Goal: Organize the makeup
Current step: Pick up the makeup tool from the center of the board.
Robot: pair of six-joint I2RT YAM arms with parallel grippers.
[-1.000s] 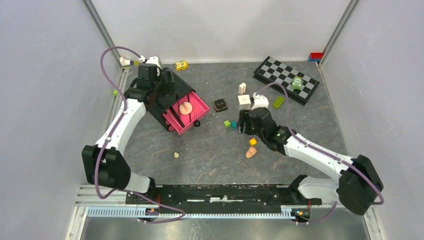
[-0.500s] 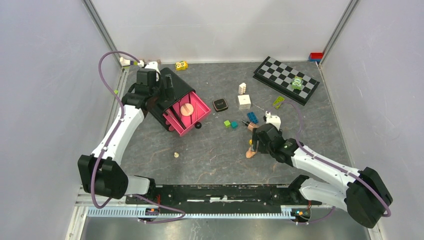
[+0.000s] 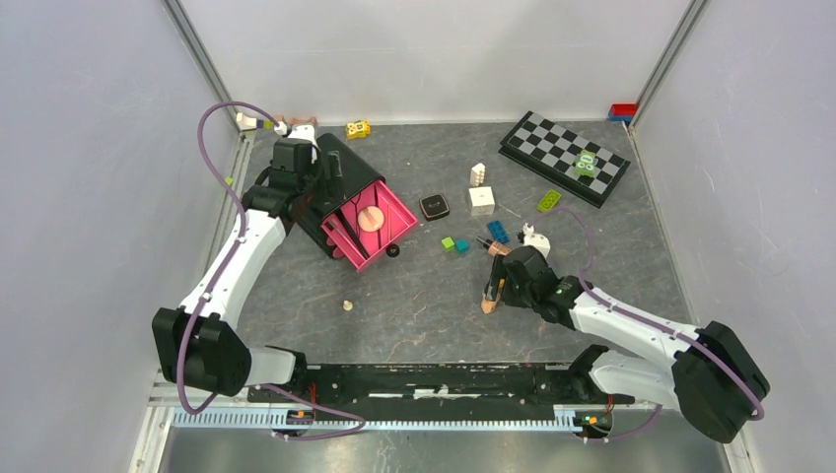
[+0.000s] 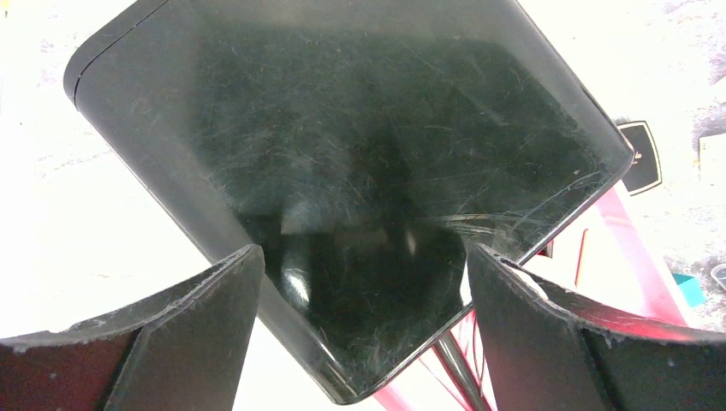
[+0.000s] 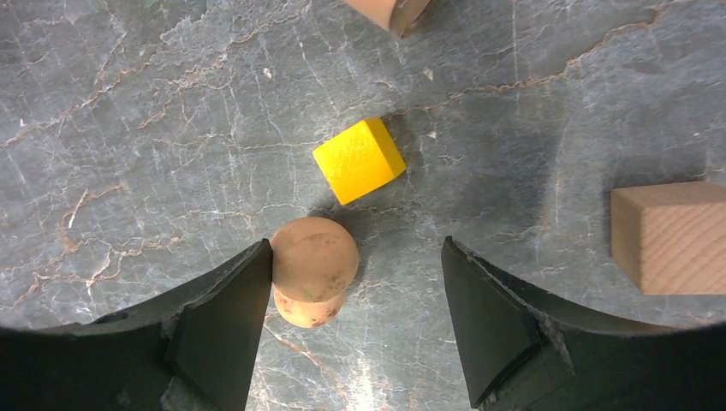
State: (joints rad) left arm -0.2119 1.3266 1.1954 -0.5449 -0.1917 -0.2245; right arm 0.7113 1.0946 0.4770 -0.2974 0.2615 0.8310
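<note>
A pink makeup case (image 3: 394,212) with a raised black lid (image 3: 347,169) lies at the left, and a peach round puff (image 3: 371,219) rests inside it. My left gripper (image 3: 320,177) is against the lid. In the left wrist view its fingers stand wide apart, with the lid's lower corner (image 4: 360,360) between them, so the left gripper (image 4: 364,257) is open. My right gripper (image 5: 355,248) is open over the peach sponge (image 5: 314,267), which touches the left finger. From above, the sponge (image 3: 488,306) pokes out below the right gripper (image 3: 493,289). A black square compact (image 3: 434,206) lies mid-table.
A yellow block (image 5: 360,160) lies just beyond the sponge, and a wooden block (image 5: 668,235) sits to the right. Small coloured blocks (image 3: 453,244), a white cube (image 3: 481,196), a checkerboard (image 3: 564,156) and a black ball (image 3: 392,250) are scattered around.
The right gripper has come back toward the near edge, down over the sponge, and its jaws have widened. The left arm and the case have shifted slightly toward the near edge.
</note>
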